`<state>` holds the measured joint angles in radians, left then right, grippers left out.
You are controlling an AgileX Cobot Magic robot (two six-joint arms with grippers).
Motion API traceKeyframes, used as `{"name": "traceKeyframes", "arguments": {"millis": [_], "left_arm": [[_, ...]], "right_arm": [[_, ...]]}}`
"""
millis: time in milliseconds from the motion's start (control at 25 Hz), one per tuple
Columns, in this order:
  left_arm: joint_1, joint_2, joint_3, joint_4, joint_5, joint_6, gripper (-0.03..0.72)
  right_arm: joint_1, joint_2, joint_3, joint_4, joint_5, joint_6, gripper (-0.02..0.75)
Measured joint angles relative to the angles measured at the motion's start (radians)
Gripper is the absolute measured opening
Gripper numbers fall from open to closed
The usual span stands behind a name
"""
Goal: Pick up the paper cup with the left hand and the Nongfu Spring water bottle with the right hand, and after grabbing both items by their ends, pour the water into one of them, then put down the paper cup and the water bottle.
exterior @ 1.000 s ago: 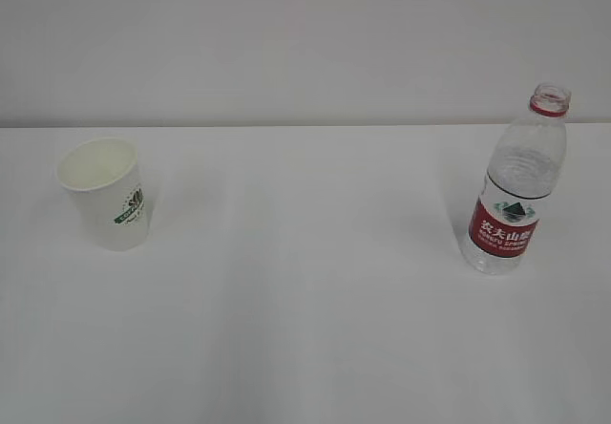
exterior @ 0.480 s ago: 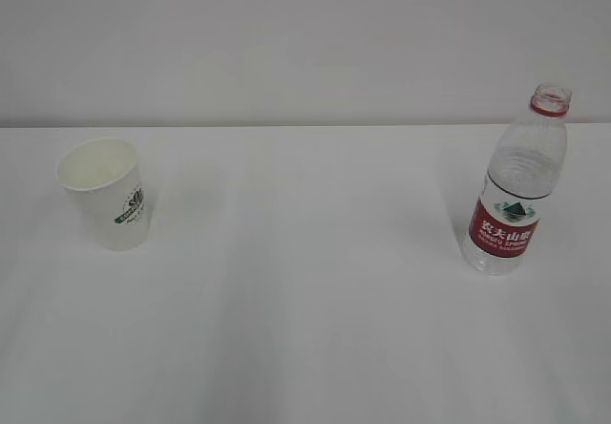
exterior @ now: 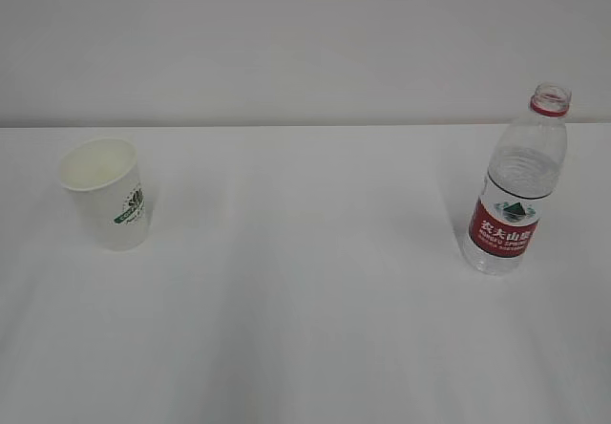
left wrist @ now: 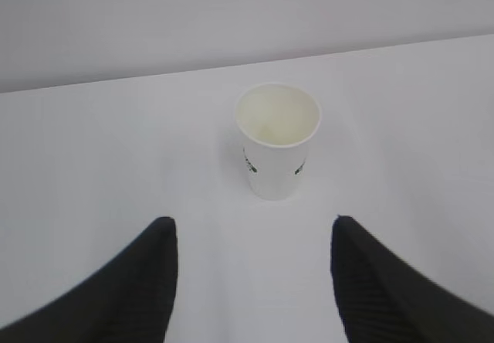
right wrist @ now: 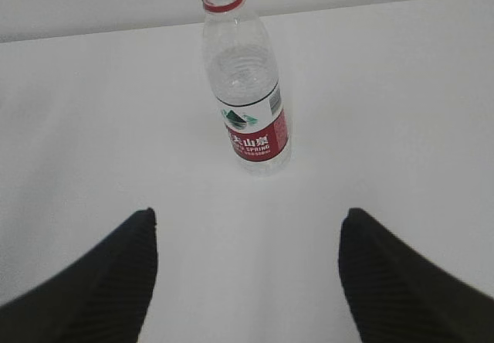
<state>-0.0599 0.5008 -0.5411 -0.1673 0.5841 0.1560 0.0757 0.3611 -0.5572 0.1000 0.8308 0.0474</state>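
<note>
Exterior view: the paper cup [exterior: 103,193] is seen upright at the left of the white surface [exterior: 305,328], and the Nongfu Spring water bottle [exterior: 516,183] upright and uncapped at the right, well apart; nothing is placed between them. Left wrist view: the left hand [left wrist: 253,269] is held spread and empty — the cup stands beyond its fingers [left wrist: 131,285], untouched. Right wrist view: the right hand [right wrist: 248,269] is likewise spread, the bottle ahead of it, unobstructed.
</note>
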Motion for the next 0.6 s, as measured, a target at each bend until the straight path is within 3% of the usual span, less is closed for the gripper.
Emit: {"name": "traceKeyframes", "arguments": {"millis": [600], "left_arm": [[-0.005,0.108,-0.046,0.092,-0.121,0.000,0.461]], "right_arm": [[0.000,0.147,-0.029,0.000,-0.200,-0.047,0.553]]}}
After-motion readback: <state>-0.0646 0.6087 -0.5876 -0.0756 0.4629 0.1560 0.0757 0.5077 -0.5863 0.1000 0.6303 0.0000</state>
